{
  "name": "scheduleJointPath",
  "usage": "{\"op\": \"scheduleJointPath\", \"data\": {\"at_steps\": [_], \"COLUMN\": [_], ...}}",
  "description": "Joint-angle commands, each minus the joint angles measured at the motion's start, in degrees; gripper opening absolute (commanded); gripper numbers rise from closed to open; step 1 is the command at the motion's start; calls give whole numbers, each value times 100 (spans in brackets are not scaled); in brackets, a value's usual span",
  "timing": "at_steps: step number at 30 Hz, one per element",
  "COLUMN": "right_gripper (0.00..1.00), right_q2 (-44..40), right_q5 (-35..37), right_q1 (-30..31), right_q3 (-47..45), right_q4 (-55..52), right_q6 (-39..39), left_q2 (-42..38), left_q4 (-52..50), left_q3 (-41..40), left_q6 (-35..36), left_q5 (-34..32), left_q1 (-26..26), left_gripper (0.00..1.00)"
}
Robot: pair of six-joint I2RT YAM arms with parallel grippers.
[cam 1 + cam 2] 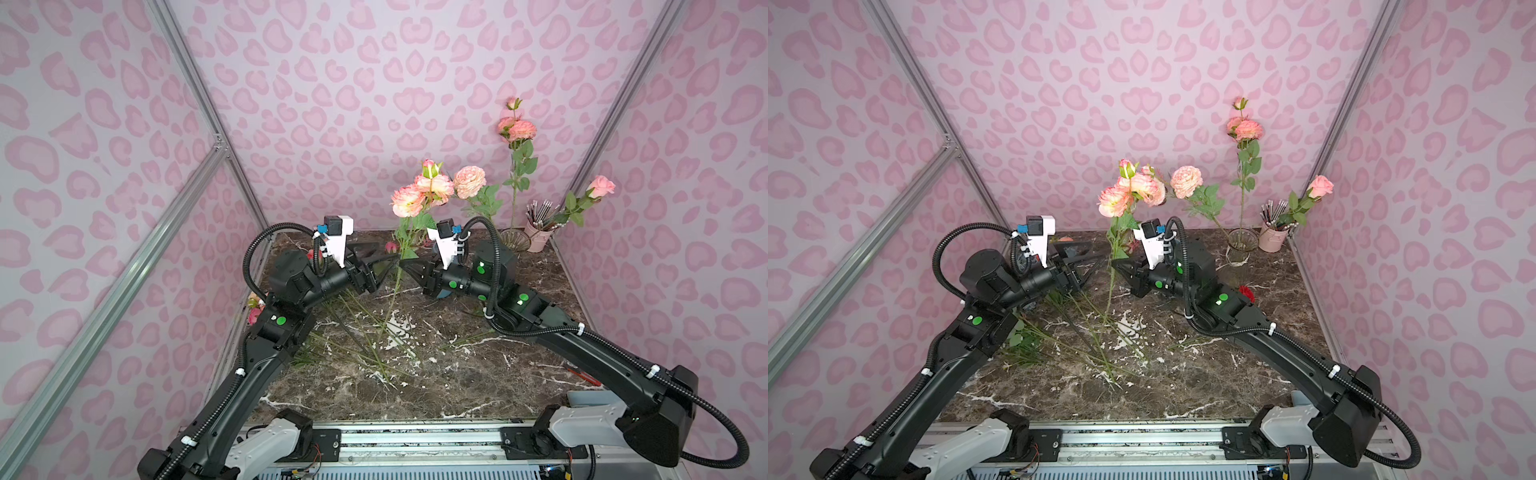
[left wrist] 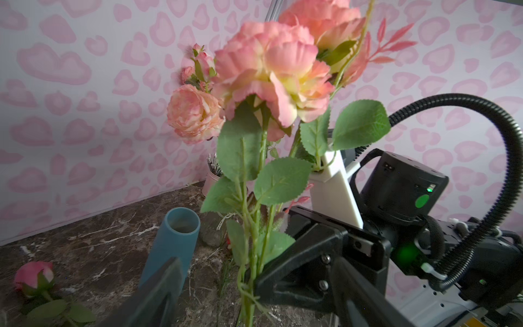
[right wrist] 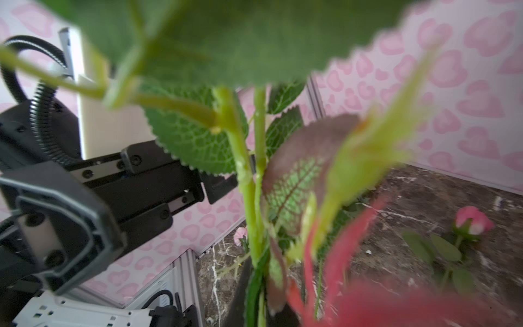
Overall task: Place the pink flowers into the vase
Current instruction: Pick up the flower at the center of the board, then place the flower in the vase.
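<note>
**Left to centre.** On the left of the dark marbled tabletop [image 1: 457, 386], loose pink flowers [image 1: 254, 309] on long thin green stems are seen lying flat, the stems fanned toward the middle. The left gripper [image 1: 388, 254] is shown with its jaws apart. In the left wrist view, the stem of the pink-bloomed spray [image 1: 417, 195] is seen standing between the parted fingers. A small pink rosebud [image 2: 35, 276] is seen lying on the table farther back.

**Centre.** The spray, with ruffled salmon blooms and one bud above green leaves, is held upright. Its stem is clamped between the closed jaws of the right gripper [image 1: 402, 261].

**Far right.** A clear glass vase [image 1: 515, 241] is shown against the back wall, with a tall pink-flowered stem [image 1: 517, 131] already placed in it. A pale pink bucket [image 1: 538, 239] of pencils is set just beside it.
</note>
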Motion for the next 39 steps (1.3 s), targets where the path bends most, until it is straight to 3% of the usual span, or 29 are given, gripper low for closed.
{"op": "scheduleJointPath", "data": {"at_steps": [1,4,7,13,17,26,32,39], "right_gripper": [0,0,0,0,0,0,0,0], "right_q2": [-231,-546,-783,-1176,-1542,-1846,-1810,-1975], "right_q5": [1492,2565,3429,4379,4741,5493,5760,5549], "right_q1": [-5,-26,-74,-691,-1383,-2287,-2595,-2748], "right_q3": [46,-97,-117,-108,-334,-814,-907,-1099], "right_q4": [-598,-979,-1465,-2359,-2437,-1735,-1247,-134], "right_q6": [-401,-463,-534,-505,-466,-620,-756,-996], "left_q2": [26,51,-84,47,150,218,217,288], "left_q4": [-819,-1208,-1019,-1063,-1097,-1099,-1084,-1076], "left_q3": [200,284,84,75,38,-137,-238,-229], "left_q6": [363,482,529,516,497,521,530,530], "left_q5": [-938,-1548,-1637,-1857,-2000,-2090,-2145,-2111], "left_q1": [47,100,151,225,271,356,368,394], "left_gripper": [86,86,86,86,85,85,85,84]}}
